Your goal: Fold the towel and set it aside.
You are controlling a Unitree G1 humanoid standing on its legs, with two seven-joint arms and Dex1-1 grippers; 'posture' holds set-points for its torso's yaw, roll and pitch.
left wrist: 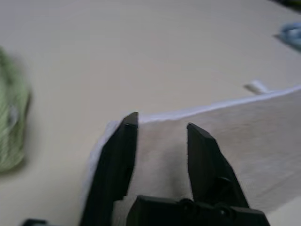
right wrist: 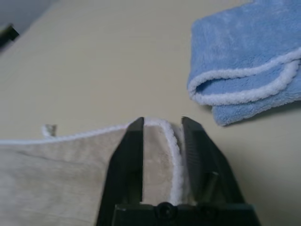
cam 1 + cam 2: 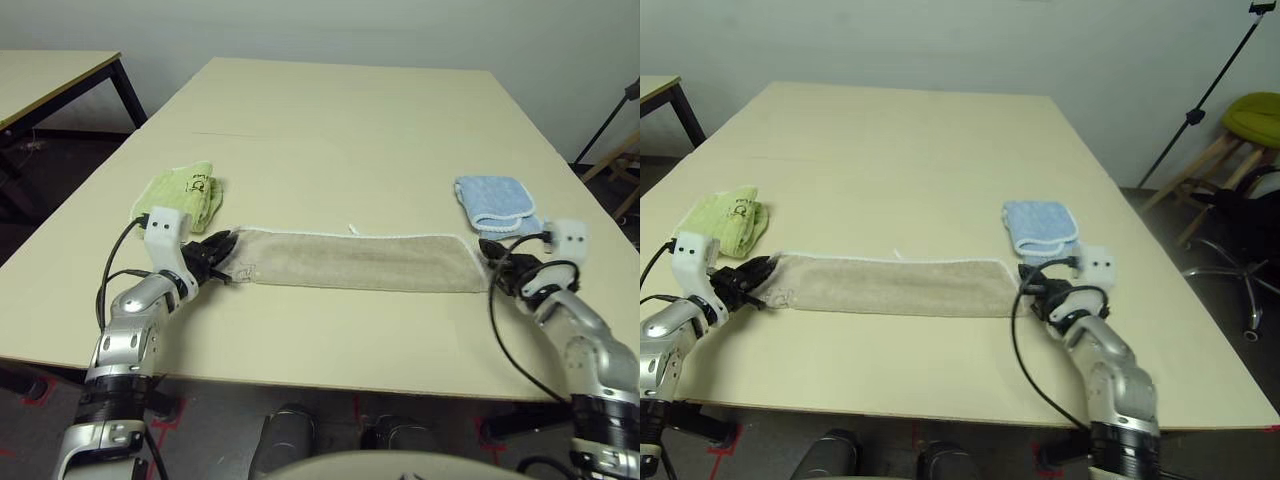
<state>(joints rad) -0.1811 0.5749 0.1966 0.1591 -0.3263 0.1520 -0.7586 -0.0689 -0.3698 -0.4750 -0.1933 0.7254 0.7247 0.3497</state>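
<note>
Beige terry towel (image 3: 355,260), edged in white stitching, lay as a long flat band across the near part of the table (image 3: 330,130), between a green cloth (image 3: 185,195) off its left end and a blue cloth (image 3: 492,202) off its right end; looked soft, limp and light, likely to sag and drape once lifted, with enough nap not to slip from a pinch; not fragile; best taken at the two short ends, close to the corners and across the stitched hem, so that the band could be carried end over end without bunching; left claw (image 1: 160,127) sat at the left end, jaws parted with towel showing in the gap, gripping nothing; right claw (image 2: 162,122) sat at the right end, jaws likewise apart astride the white hem, holding nothing; small white tag (image 3: 353,230) stuck out from the far edge, too small to read; faint stitched logo (image 3: 247,270) near the left end, not legible; dark lettering on the green cloth, also unreadable.
</note>
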